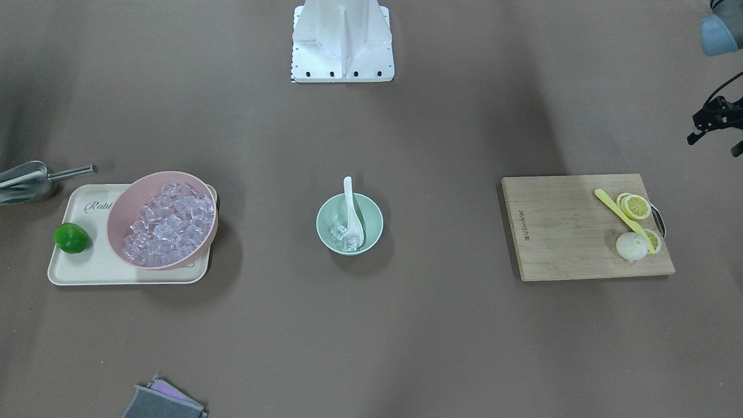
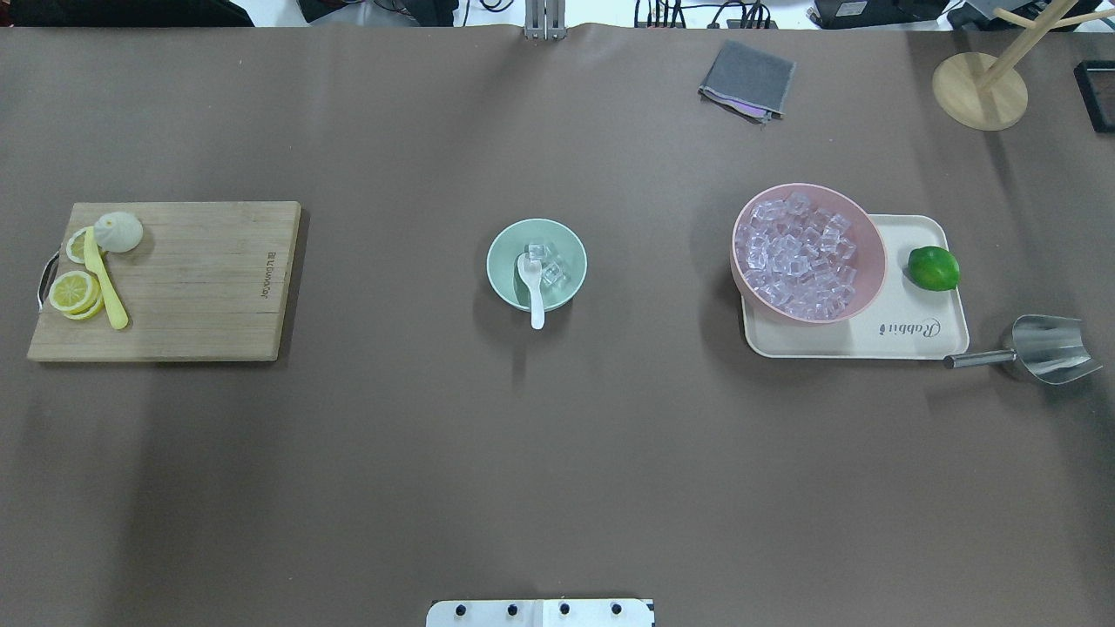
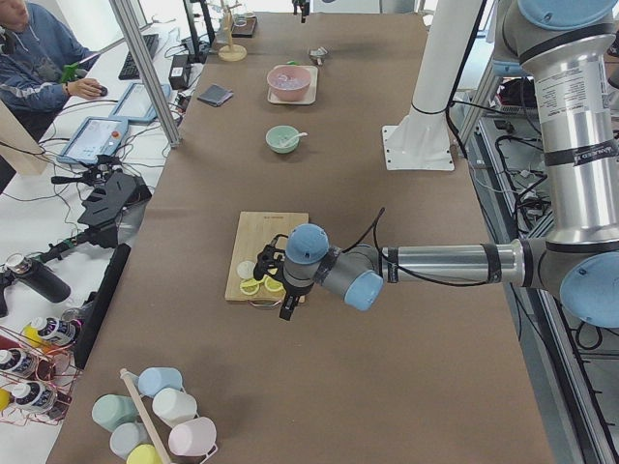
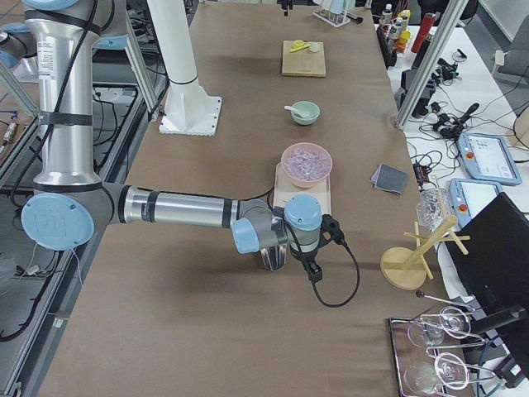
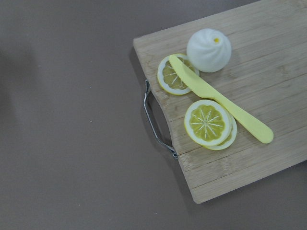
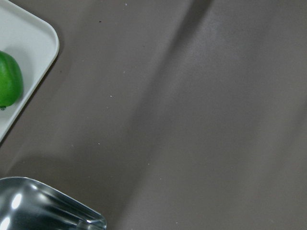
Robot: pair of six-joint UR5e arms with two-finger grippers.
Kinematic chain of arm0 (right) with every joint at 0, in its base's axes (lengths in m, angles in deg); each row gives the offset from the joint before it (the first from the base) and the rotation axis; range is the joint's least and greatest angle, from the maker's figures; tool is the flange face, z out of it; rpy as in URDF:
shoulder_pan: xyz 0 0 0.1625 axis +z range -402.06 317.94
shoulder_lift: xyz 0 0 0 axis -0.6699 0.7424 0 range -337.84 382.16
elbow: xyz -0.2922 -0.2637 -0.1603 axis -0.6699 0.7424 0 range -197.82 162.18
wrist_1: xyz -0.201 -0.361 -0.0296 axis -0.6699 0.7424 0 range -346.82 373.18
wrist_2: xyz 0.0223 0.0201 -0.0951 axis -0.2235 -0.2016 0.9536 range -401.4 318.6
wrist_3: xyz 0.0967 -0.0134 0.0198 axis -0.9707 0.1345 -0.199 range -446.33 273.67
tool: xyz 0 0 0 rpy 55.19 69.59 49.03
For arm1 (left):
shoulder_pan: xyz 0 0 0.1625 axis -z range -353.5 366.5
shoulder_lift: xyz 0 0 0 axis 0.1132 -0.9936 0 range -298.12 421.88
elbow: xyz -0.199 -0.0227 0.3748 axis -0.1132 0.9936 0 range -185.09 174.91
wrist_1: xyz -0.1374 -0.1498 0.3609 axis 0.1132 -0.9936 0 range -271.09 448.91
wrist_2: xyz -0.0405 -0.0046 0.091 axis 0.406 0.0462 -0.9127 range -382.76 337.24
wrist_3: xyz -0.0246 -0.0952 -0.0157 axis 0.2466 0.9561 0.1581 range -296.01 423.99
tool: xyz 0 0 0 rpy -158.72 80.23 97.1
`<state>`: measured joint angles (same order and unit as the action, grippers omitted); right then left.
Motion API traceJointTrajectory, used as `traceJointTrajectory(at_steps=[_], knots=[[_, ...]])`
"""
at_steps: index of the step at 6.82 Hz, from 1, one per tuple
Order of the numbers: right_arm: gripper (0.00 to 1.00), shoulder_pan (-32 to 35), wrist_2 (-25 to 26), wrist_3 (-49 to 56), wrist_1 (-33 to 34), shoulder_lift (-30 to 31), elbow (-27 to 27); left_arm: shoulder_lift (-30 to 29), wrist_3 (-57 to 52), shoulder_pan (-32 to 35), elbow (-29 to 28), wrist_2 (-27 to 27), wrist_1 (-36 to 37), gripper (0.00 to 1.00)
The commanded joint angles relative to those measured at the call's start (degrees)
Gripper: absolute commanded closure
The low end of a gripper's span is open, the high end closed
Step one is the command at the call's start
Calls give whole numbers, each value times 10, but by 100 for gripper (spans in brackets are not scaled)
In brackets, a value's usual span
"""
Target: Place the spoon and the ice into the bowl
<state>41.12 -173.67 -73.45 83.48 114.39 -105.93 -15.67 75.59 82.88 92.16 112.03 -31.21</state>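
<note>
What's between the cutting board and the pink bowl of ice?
The mint-green bowl, holding the white spoon and ice, shown in the overhead view.

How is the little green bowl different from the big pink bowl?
The green bowl is smaller than the pink bowl. The green bowl holds just a few ice cubes and a white spoon; the pink bowl is filled with a pile of ice and has no spoon. The green bowl sits on the bare table; the pink bowl sits on a cream tray. Both are round and hold ice.
</note>
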Motion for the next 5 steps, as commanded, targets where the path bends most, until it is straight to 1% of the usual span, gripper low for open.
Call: traceJointTrajectory(at_steps=[1,2,4,5], knots=[[1,1,6,-7,47,-11,-4,-8,0,1,-8,2,54,2],[0,1,5,-7,48,-12,-3,-2,0,3,-7,3,53,2],[0,1,-16,-2,42,-5,-1,-5,-1,3,-7,4,53,2],[0,1,-16,7,41,-7,0,-2,-2,4,2,10,52,2]])
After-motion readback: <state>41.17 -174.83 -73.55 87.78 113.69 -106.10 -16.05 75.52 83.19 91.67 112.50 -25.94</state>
